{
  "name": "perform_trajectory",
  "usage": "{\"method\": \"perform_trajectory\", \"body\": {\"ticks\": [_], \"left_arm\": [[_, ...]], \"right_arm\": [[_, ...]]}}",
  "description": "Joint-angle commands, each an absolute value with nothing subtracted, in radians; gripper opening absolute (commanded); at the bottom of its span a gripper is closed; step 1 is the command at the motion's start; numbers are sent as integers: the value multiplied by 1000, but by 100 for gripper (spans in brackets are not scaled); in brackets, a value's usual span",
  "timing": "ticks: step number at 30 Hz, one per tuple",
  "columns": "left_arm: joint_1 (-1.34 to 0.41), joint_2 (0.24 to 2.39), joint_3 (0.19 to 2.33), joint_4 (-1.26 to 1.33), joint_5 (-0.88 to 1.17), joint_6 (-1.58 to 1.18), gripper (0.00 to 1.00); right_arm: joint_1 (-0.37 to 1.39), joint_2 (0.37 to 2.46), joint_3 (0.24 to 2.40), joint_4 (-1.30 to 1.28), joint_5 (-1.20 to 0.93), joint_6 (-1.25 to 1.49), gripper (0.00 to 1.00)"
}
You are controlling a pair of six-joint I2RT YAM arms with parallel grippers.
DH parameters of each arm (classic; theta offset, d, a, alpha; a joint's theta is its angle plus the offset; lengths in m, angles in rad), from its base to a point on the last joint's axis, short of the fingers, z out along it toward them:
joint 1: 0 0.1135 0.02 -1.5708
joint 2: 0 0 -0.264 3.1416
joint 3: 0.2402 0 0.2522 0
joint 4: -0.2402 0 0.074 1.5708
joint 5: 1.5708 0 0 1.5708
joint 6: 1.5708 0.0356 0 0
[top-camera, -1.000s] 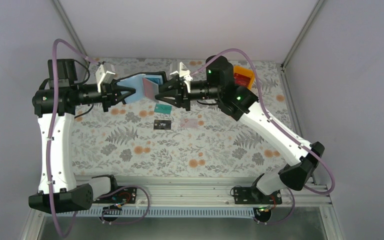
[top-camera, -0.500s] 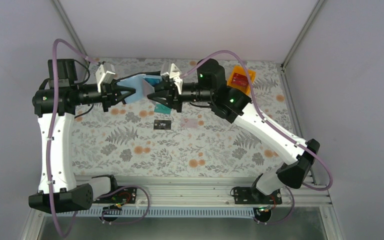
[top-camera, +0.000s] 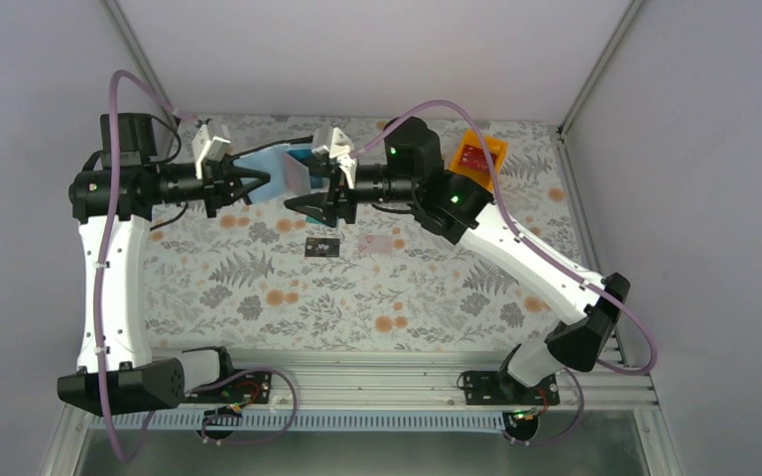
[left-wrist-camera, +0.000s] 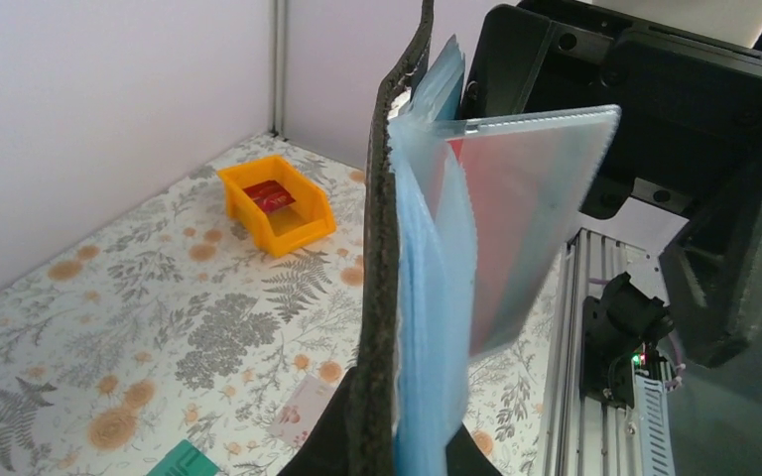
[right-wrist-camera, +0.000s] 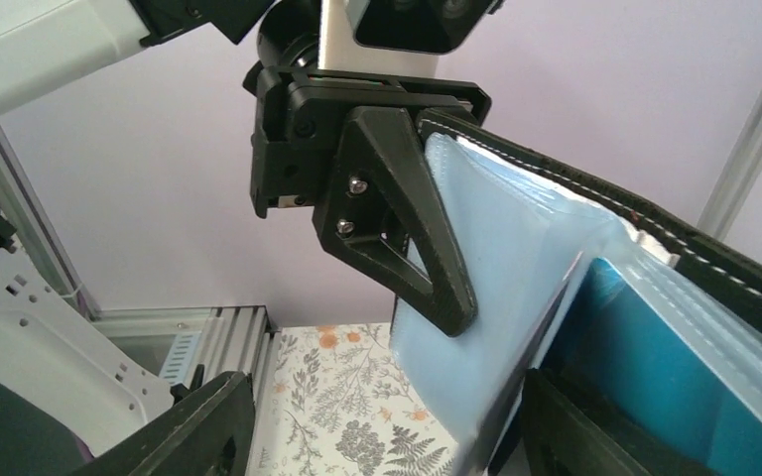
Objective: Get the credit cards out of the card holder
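The holder (top-camera: 270, 171) is held open above the table (top-camera: 437, 288), clenched by the left gripper (top-camera: 256, 180). 1 blue card (right-wrist-camera: 655, 367) is seen inside a sleeve (the right gripper (top-camera: 300, 198) is spread wide, a sleeve hanging between its jaws). A black card (top-camera: 323, 247) and a pink card (top-camera: 382, 243) are laid on the table below.

- The card holder (left-wrist-camera: 385, 248) was cut off by the bottom edge of the left wrist view.
- Only a corner of the teal-green card (left-wrist-camera: 185, 462) showed above that same edge.
- The pale pink card (left-wrist-camera: 301, 409) was partly hidden behind the left gripper's finger.
- In the right wrist view, the blue card (right-wrist-camera: 675, 392) ran out at the right edge.
- There, the right gripper (right-wrist-camera: 389, 416) had both fingers cut by the bottom edge.
- From above, the marks on the black card (top-camera: 323, 247) were too small to read.
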State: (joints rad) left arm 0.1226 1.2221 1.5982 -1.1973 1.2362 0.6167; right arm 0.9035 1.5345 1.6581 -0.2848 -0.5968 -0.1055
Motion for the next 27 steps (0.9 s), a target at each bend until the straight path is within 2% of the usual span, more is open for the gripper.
{"method": "perform_trajectory", "body": {"ticks": [1, 7, 12, 18, 20, 27], "left_arm": [[127, 1236, 1615, -1186, 1281, 627, 3], [127, 1249, 1621, -1189, 1275, 630, 3], [127, 1239, 1615, -1202, 1278, 645, 2], [127, 1244, 1627, -1232, 1305, 685, 3], [127, 1247, 1635, -1239, 1308, 695, 2], [127, 1212, 1613, -1215, 1297, 675, 2]], "right_arm": [[932, 1553, 1694, -267, -661, -131, 71], [961, 1569, 1719, -298, -649, -178, 72], [961, 1577, 1720, -319, -561, -173, 71], [952, 1592, 1725, -313, -452, -141, 51], [944, 1593, 1728, -310, -412, -125, 48], [918, 1604, 1777, -353, -411, -87, 62]]}}
